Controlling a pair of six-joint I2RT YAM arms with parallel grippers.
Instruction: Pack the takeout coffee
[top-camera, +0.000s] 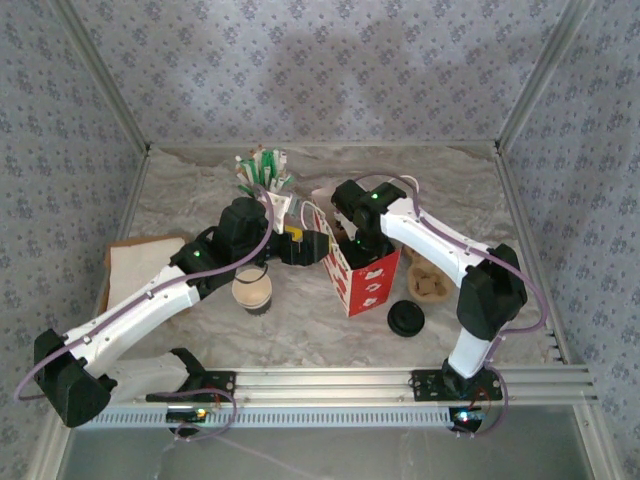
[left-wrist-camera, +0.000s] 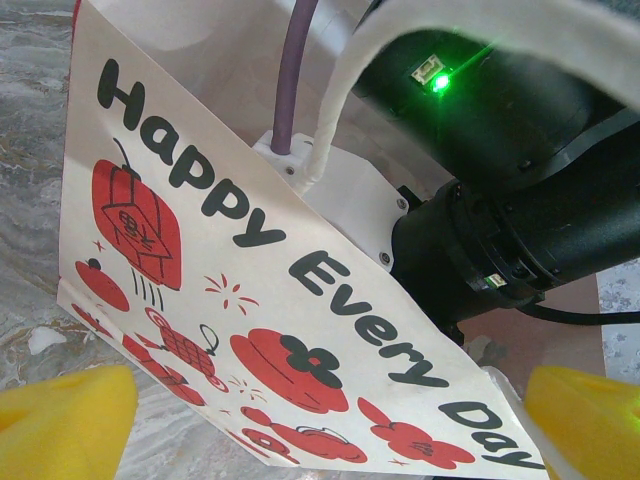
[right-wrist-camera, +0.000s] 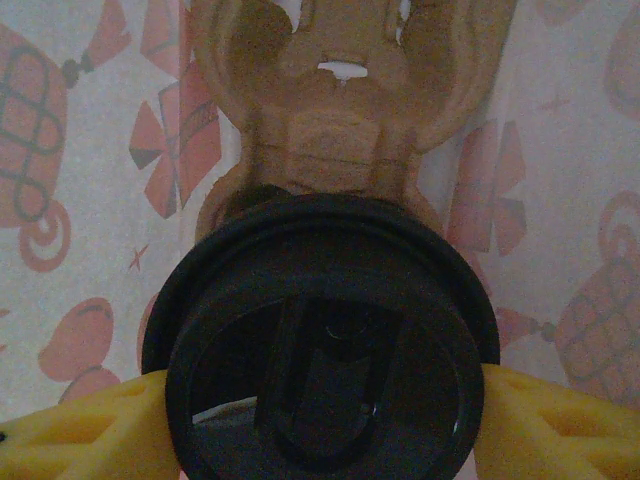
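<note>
Nearest, lower right of centre in the top view: black lid (top-camera: 406, 320), flat on the worktop (top-camera: 300, 335). A little further in, left of centre: cup (top-camera: 252, 290), upright, cream mouth up, dark wall, standing on the worktop just beside the left arm, apart from the bag (top-camera: 366, 283) and clear of both grippers. At centre: bag upright, red and white, mouth open. Near its right side: brown carrier (top-camera: 428, 283) on the worktop. At left of frame: cardboard sheet (top-camera: 140, 262), lying flat.

Left gripper (top-camera: 297, 247) at the bag's left face, spread wide, nothing between the fingers. From its wrist: left gripper (left-wrist-camera: 330, 450) with yellow fingertips (left-wrist-camera: 60, 425) in the two lower corners, printed bag face across the frame beyond them.

Right gripper (top-camera: 357, 245) reaching down into the bag's mouth. From its wrist: right gripper (right-wrist-camera: 325, 430) closed on a lidded cup (right-wrist-camera: 325, 340), yellow fingers (right-wrist-camera: 90, 435) pressed against both sides. Beyond, upper centre: pulp tray (right-wrist-camera: 330, 120) inside the bag, patterned walls all round.

Farthest, upper centre of the top view: stick cup (top-camera: 262, 170).
</note>
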